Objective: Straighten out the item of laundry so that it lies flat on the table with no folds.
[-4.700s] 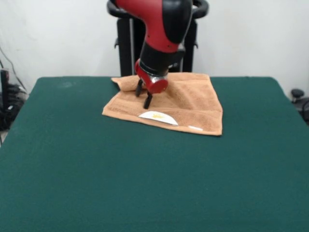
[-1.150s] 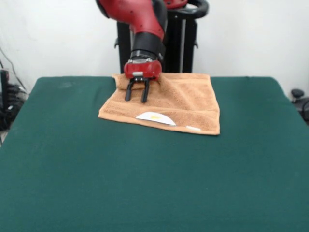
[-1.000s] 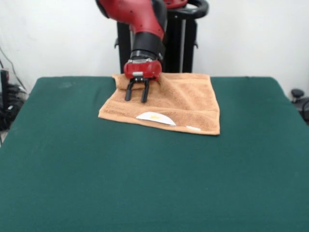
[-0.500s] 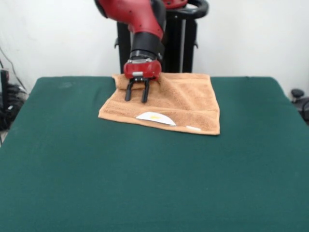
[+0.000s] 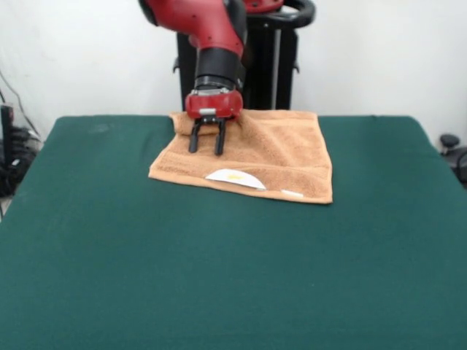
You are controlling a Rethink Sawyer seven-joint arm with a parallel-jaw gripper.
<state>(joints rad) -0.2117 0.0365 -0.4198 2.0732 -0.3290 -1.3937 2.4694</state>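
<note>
Jaws apart over towel [image 5: 270, 149]

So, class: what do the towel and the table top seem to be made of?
The towel looks like tan-orange terry cloth: a matte, nubbly surface that lies in soft ridges under the hand. The table top seems covered in dark green felt or similar fabric: flat, even and without shine.

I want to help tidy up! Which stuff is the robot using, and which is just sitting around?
For the job:
towel, one far corner folded over
green table
tool, open, tips down on the towel

Just around:
black stand behind the table
cables at the left edge
</note>
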